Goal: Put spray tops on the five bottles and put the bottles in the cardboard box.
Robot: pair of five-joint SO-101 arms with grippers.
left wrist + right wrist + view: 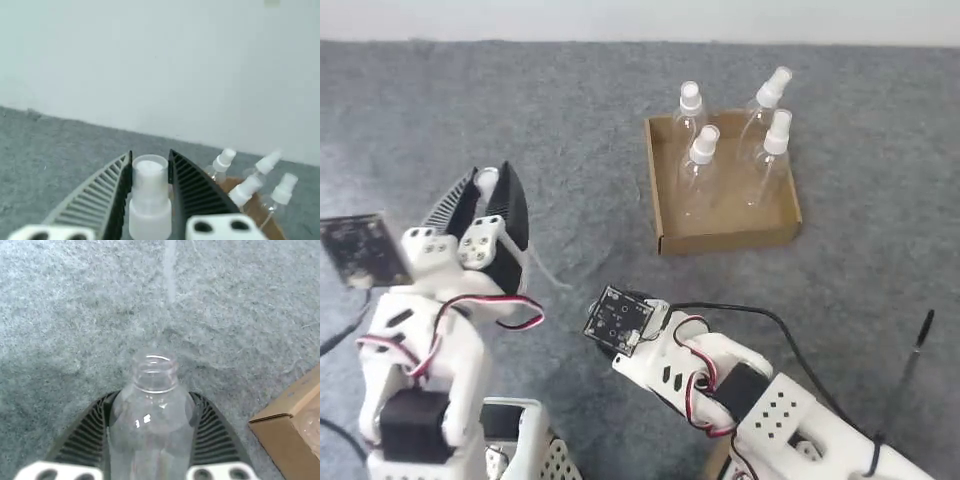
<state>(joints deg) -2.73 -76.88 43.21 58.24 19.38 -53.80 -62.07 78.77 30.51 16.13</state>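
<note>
Over grey carpet (570,120), my left gripper (151,155) pinches a spray top (149,200), right gripper (152,399) clamps the bottle (151,430); any tilt could miss its neck

Grey carpet-like surface (570,110) under a plain pale wall (160,65).

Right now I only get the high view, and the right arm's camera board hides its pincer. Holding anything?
Observer: Yes. In the right wrist view the right pincer is shut on a clear plastic bottle, with its body clamped between both fingers.
Operator: Top on it?
Observer: No. It is uncapped and the mouth is open.
Operator: And the white bit on the other arm?
Observer: In the left wrist view the left pincer is shut on a white plastic spray top, clamped between both fingers.
</note>
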